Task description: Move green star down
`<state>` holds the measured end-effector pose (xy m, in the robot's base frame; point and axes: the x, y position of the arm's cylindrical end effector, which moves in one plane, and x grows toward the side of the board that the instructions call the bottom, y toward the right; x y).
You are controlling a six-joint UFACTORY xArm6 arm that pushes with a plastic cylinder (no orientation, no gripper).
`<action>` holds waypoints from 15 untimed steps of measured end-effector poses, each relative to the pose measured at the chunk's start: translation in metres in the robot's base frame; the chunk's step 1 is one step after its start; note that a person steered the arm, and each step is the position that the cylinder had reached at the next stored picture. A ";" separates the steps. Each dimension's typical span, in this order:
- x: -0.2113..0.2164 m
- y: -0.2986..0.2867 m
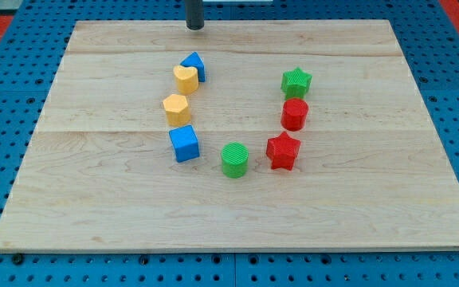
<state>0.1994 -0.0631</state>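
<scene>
Camera view, nearest first: green cylinder, red star, red cylinder — touching the green star from below. My tip, no pincer, holding nothing, sits far off top-left — better to come from above and push gently, since the reds block.

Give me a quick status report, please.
My tip at the view's top, clear of blocks. Green star untouched. Red cylinder directly below it, blocking.
</scene>
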 end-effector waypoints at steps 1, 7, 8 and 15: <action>0.000 -0.002; 0.092 0.155; 0.114 0.162; 0.237 0.213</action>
<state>0.4368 0.1501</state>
